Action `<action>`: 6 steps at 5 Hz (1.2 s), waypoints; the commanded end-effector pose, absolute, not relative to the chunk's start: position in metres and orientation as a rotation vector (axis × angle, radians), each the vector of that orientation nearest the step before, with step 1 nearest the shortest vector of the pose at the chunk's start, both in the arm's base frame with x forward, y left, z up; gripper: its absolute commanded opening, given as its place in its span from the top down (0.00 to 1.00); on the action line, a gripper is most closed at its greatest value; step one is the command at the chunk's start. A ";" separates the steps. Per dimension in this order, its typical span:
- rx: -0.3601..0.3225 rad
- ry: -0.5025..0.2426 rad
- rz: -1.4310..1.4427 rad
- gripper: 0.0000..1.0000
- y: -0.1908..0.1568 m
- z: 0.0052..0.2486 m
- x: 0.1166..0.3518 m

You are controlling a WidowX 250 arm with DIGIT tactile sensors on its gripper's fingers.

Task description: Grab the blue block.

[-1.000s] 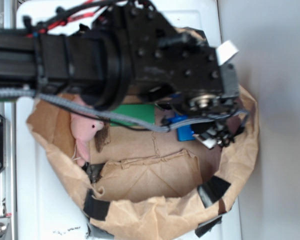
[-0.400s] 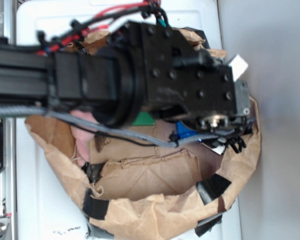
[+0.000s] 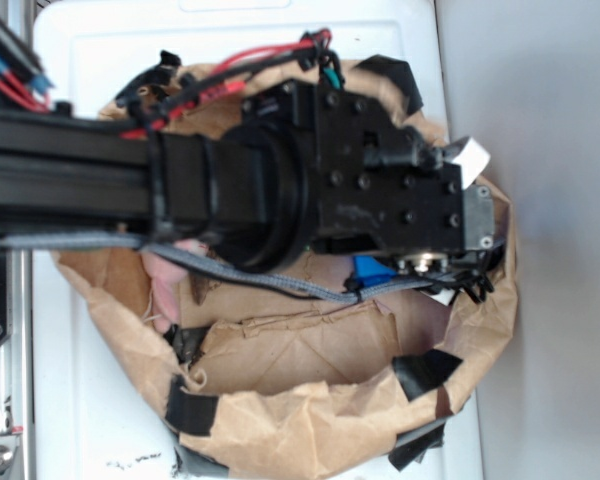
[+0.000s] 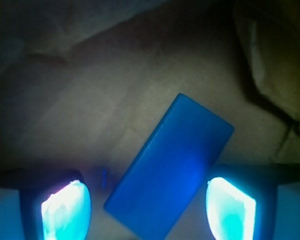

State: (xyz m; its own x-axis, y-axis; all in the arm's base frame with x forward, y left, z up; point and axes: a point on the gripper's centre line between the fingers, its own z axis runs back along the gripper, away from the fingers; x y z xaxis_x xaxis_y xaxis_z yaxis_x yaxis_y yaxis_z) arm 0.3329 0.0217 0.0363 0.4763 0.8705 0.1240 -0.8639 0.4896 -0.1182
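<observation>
Brown paper, exterior view: crumpled paper bag (image 3: 310, 400) lying open on a white desk (image 3: 90, 400), rolled rim patched with black tape (image 3: 427, 375).
Room, exterior view: black arm (image 3: 180, 190) reaching in from the left across the bag's upper half; raised paper walls close on the right and lower sides; flattened paper floor free in the lower middle.
Hand, exterior view: hand (image 3: 455, 285) down inside the bag near its right wall; opening not readable from here.
Contents, exterior view: blue block (image 3: 372, 270) showing as a small patch just under the wrist housing; pink soft toy (image 3: 165, 285) against the left wall, partly under the arm and a grey cable (image 3: 270, 282).
Blue block, wrist view: flat bright-blue rectangle (image 4: 170, 167), smooth plain faces, lying diagonally on the paper floor (image 4: 90, 100), long axis from lower left to upper right.
Hand, wrist view: hand (image 4: 147, 210) wide open, holding nothing; left finger pad (image 4: 65, 210) apart from the block, right finger pad (image 4: 230, 207) just beside its long edge, contact not clear.
Edges, wrist view: folded paper wall (image 4: 272, 65) rising at the upper right; open floor above and left of the block.
</observation>
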 end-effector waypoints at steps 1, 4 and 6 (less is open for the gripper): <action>-0.034 -0.201 1.043 0.00 0.023 0.027 0.339; -0.081 -0.288 1.014 1.00 0.025 0.025 0.340; -0.099 -0.296 0.995 1.00 0.025 0.026 0.344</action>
State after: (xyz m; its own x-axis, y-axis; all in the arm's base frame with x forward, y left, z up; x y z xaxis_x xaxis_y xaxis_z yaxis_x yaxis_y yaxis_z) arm 0.3384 0.0203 0.0237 0.4998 0.8478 0.1771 -0.8272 0.5279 -0.1927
